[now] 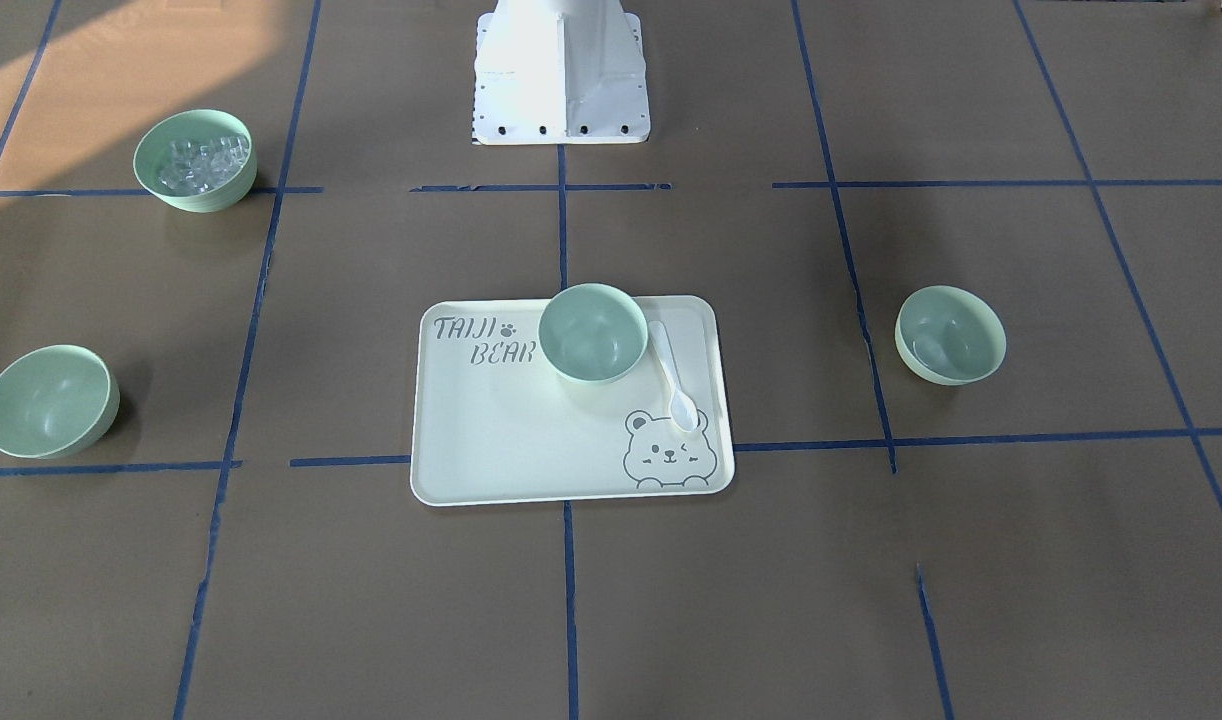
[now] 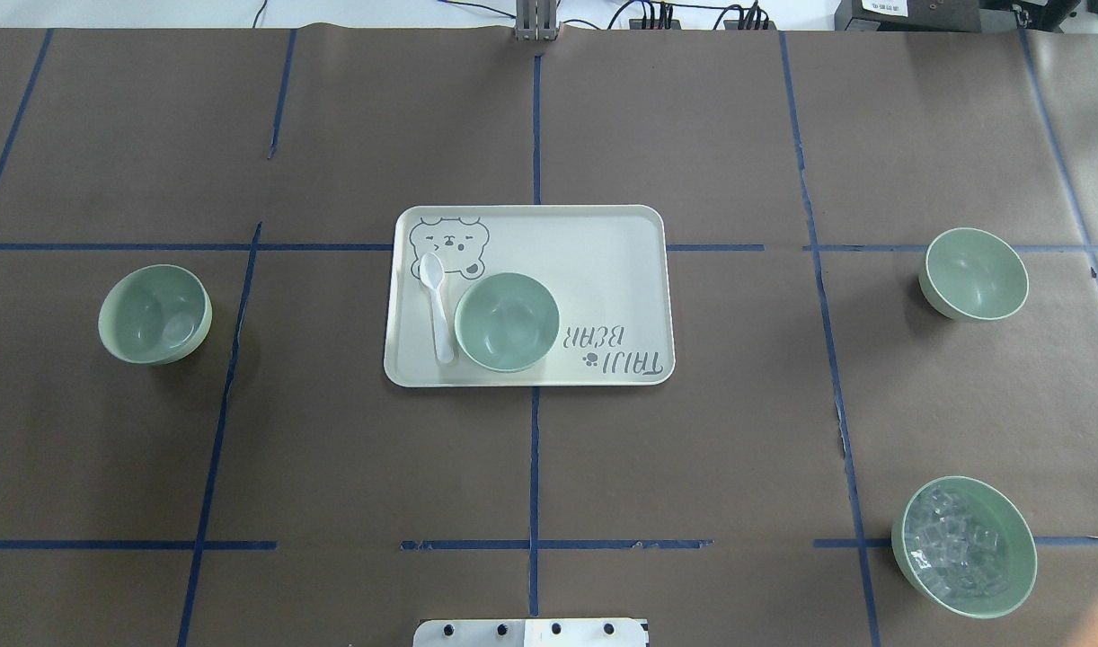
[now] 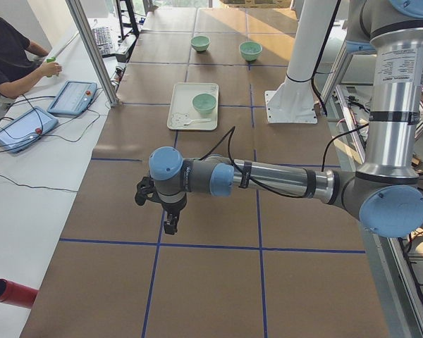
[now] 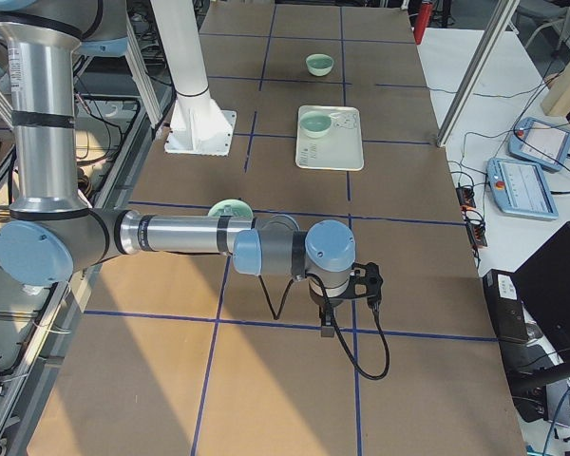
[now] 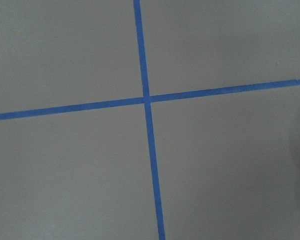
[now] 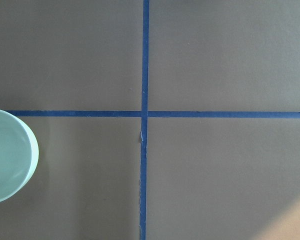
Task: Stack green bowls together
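Observation:
Three plain pale green bowls stand apart. One bowl (image 2: 154, 313) (image 1: 949, 334) is on my left side of the table. One bowl (image 2: 507, 321) (image 1: 593, 332) sits on the cream tray (image 2: 603, 270). One bowl (image 2: 972, 273) (image 1: 51, 400) is on my right side; its edge shows in the right wrist view (image 6: 7, 162). My left gripper (image 3: 168, 224) and right gripper (image 4: 325, 321) show only in the side views, hanging over bare paper near the table's ends. I cannot tell whether they are open or shut.
A matching green bowl of clear cubes (image 2: 964, 546) stands near the robot on my right. A white spoon (image 2: 438, 305) lies on the tray beside the bowl. The robot base (image 1: 561, 75) is at the table's near edge. An operator (image 3: 7, 56) sits beside the table.

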